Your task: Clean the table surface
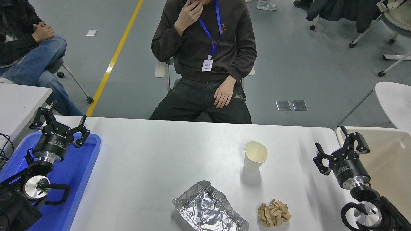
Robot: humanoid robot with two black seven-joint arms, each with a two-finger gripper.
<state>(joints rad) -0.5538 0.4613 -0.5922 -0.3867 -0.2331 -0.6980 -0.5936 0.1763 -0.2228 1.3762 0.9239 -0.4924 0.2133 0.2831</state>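
Observation:
The white table surface (pixel 154 160) fills the lower half of the head view. On it stand an upright white paper cup (pixel 255 156), a crumpled foil tray (pixel 210 208) near the front edge, and a brown crumpled paper ball (pixel 274 212) right of the foil. My right gripper (pixel 334 141) is open at the table's right edge, empty, well right of the cup. My left gripper (pixel 59 120) is open and parked over a blue tray (pixel 80 173) at the lower left.
A beige bin (pixel 385 157) sits just past the table's right edge, behind my right gripper. A person in a dark sweatshirt (pixel 205 41) sits at the far side. A smaller white table (pixel 19 99) is at the left edge.

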